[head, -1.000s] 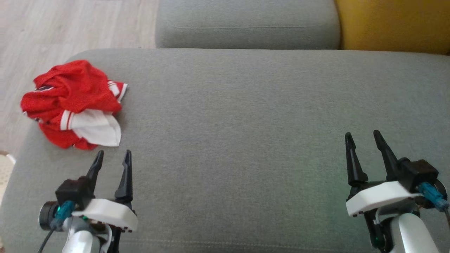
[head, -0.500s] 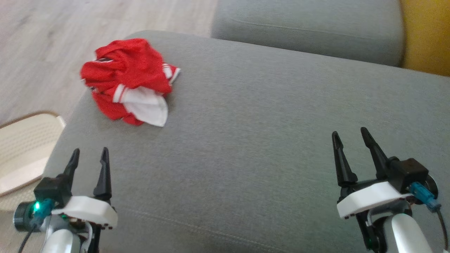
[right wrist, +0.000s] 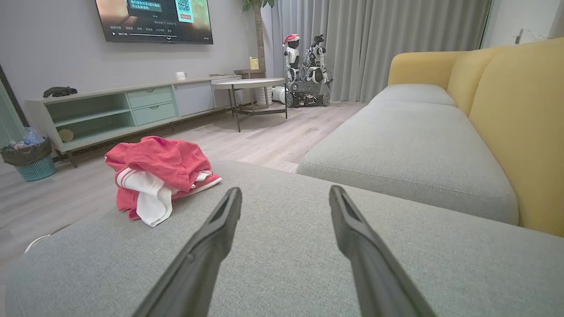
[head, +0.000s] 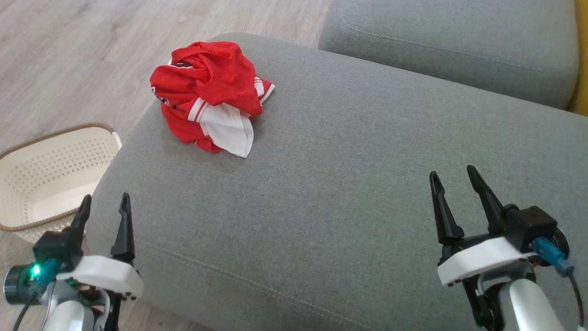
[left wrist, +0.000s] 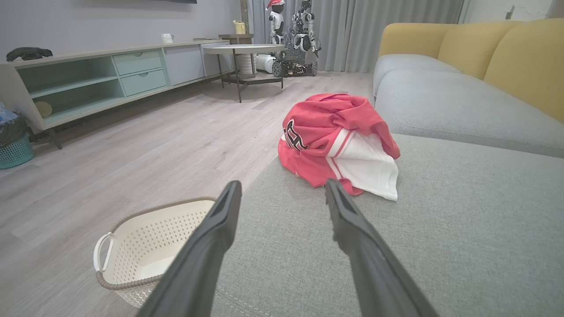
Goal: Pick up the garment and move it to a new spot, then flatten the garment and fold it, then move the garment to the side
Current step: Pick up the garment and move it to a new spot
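Head view first. Got the garment (head: 209, 87) balled up near the far left corner of the seat cushion (head: 349, 184), right by the edge and well apart from both grippers. Got the left gripper (head: 105, 198) at the near left edge, fingers parted all the way and empty. Same deal for the right gripper (head: 452, 172) at the near right: parted, holding nothing. Also a basket (head: 55, 170) down on the floor beside the cushion's left end.

Left wrist view. Looks along the left gripper (left wrist: 283, 185) almost straight at the garment (left wrist: 335, 136), red folds heaped on top and a white flap spilling toward the near side. Probably best to reach with this arm, being the nearer one. Aim for the raised red hump, not the thin white flap, and come in from above – a sideways shove could nudge the bundle off the edge toward the basket (left wrist: 145, 233).

Right wrist view. Puts the garment (right wrist: 158, 171) well off to the left of the right gripper (right wrist: 285, 190), with bare cushion ahead. Seems a good landing spot, so lift clear before carrying across.
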You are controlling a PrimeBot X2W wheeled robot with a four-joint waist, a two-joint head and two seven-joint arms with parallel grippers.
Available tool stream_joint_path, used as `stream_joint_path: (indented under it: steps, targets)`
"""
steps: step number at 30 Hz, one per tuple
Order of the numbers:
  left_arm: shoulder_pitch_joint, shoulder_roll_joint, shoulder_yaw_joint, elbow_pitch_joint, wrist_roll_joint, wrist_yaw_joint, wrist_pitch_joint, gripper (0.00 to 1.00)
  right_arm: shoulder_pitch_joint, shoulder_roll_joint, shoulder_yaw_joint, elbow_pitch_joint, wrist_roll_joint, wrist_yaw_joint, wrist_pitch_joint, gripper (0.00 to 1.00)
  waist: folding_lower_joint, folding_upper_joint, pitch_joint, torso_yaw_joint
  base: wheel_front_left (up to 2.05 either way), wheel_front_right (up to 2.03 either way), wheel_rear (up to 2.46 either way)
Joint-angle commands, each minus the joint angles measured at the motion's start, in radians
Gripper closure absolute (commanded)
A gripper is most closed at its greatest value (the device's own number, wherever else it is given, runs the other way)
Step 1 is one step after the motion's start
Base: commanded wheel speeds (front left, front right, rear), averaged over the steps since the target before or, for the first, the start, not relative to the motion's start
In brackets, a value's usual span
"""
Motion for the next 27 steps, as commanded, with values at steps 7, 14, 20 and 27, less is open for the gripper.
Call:
stream_joint_path:
  steps: [7, 14, 20, 27]
  targets:
    - [-0.047, 0.026, 0.036, -0.035, -0.019, 0.010, -0.004, 0.00, -0.018, -0.004, 0.027, -0.033, 0.016, -0.001, -0.003, 0.00, 0.0000, 0.0000, 0.003, -0.006, 0.00, 0.00, 0.00]
    - [-0.069, 0.026, 0.035, -0.034, -0.036, 0.006, -0.006, 0.00, -0.028, -0.004, 0.030, -0.038, 0.016, -0.001, -0.002, 0.00, 0.0000, 0.0000, 0.027, -0.015, 0.00, 0.00, 0.00]
    - [-0.164, 0.031, 0.026, -0.025, -0.049, -0.011, 0.001, 0.00, -0.062, -0.004, 0.024, -0.072, -0.004, -0.001, 0.023, 0.00, 0.0000, 0.0000, 0.113, -0.043, 0.00, 0.00, 0.00]
    - [-0.372, 0.042, 0.004, 0.056, -0.053, -0.044, 0.005, 0.00, -0.124, -0.004, 0.021, -0.124, -0.049, -0.001, 0.063, 0.00, 0.0000, 0.0000, 0.241, -0.094, 0.00, 0.00, 0.00]
